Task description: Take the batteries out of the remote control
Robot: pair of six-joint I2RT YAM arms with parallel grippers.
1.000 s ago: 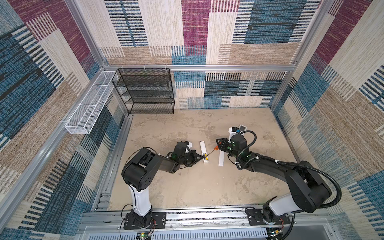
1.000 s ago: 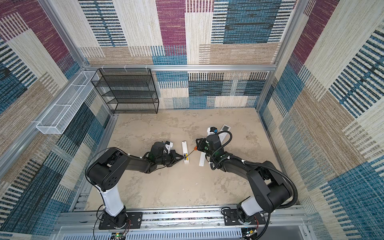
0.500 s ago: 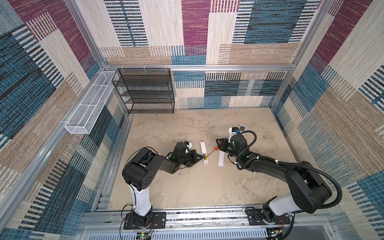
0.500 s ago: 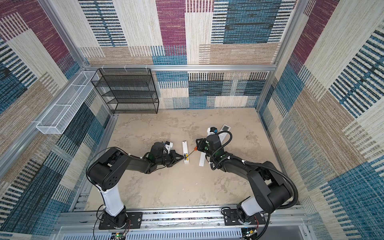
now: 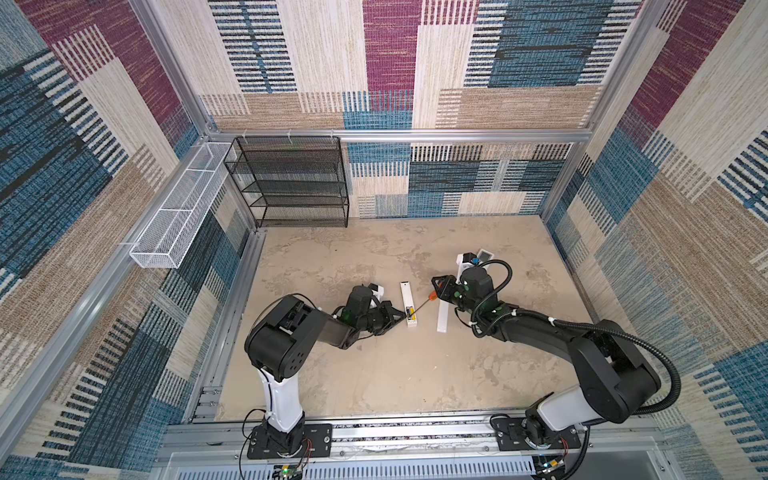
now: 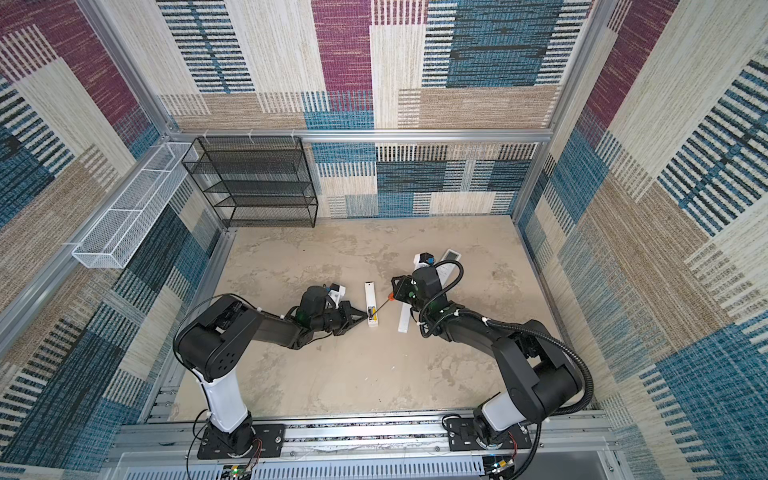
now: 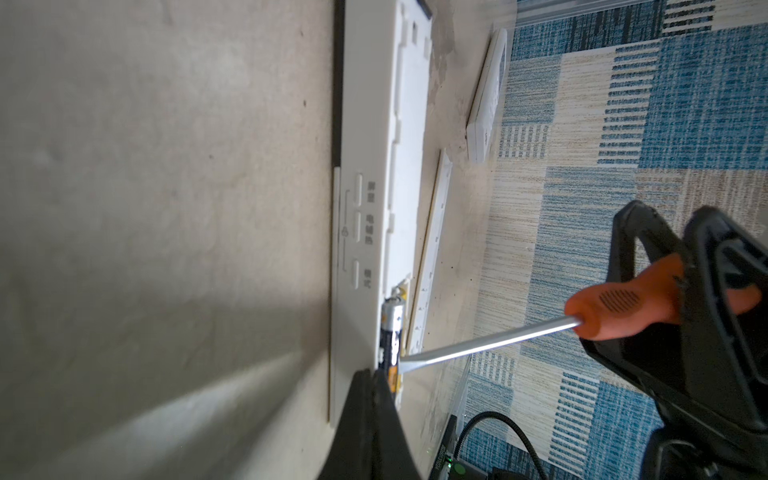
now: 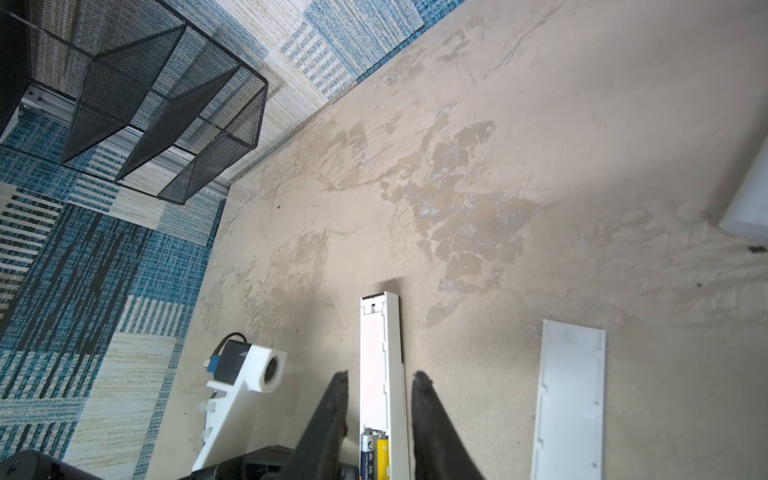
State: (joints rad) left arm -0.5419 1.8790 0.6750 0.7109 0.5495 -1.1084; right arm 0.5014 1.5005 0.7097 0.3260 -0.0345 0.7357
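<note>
The white remote control (image 5: 406, 296) lies back-up on the floor with its battery bay open. Two batteries (image 8: 374, 455), one dark and one yellow, sit side by side in the bay; the dark battery (image 7: 392, 328) also shows in the left wrist view. My left gripper (image 5: 401, 321) is shut and empty, its tips (image 7: 372, 374) against the remote's side by the bay. My right gripper (image 5: 435, 290) is shut on the orange handle of a screwdriver (image 7: 623, 299). The screwdriver's metal tip rests at the batteries.
The remote's detached white cover (image 5: 442, 316) lies just right of it. A second white remote (image 5: 484, 254) lies behind my right arm. A black mesh rack (image 5: 297, 183) stands at the back left wall, a white wire basket (image 5: 178, 216) hangs on the left wall.
</note>
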